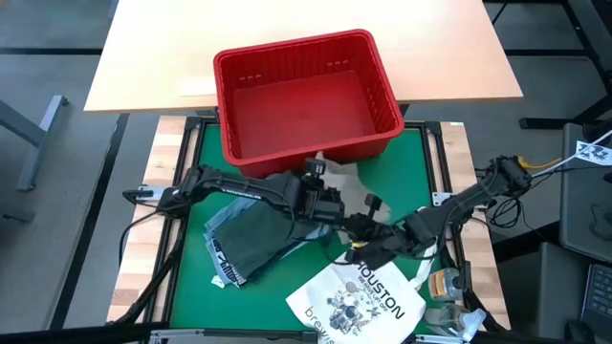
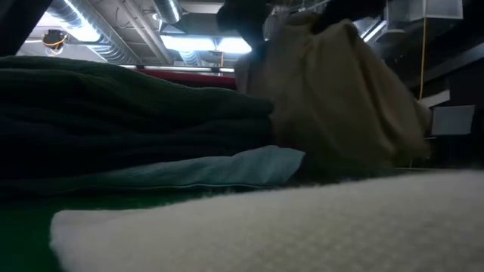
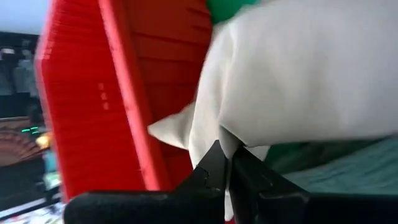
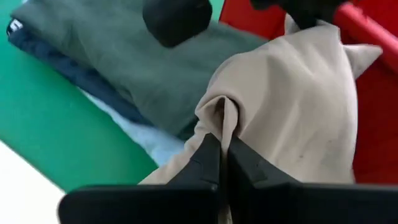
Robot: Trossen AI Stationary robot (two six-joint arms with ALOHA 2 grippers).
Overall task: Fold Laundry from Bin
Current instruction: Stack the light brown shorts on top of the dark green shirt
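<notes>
A khaki-tan garment (image 1: 346,180) is held up between my two grippers, just in front of the red bin (image 1: 306,143), whose inside shows bare. My left gripper (image 3: 229,163) and my right gripper (image 4: 222,149) are both shut on this garment. In the low view the garment (image 2: 340,98) hangs bunched over the mat. To its left lies a folded stack: dark green (image 4: 124,56) on top, navy (image 4: 93,81) under it, light blue (image 2: 227,170) at the bottom, resting flat on the green mat (image 1: 191,287). My left gripper pinches a gathered bit of the khaki garment (image 3: 231,140) between its two fingers. The cloth spreads out wide beyond the fingertips, next to the bin's wall; one layer or several, I cannot tell. My right gripper pinches a raised fold of the khaki garment (image 4: 219,115) between its two fingers, coming slanting down from the table's right. The fold stands as a ridge right at the fingertips, and the cloth drapes away toward the bin.
A white tote bag printed "HOUSTON" (image 1: 359,301) lies at the mat's near edge and fills the low view's foreground (image 2: 302,227). Small items (image 1: 449,287) sit at the near right corner. A light wooden table (image 1: 287,48) stands behind the bin.
</notes>
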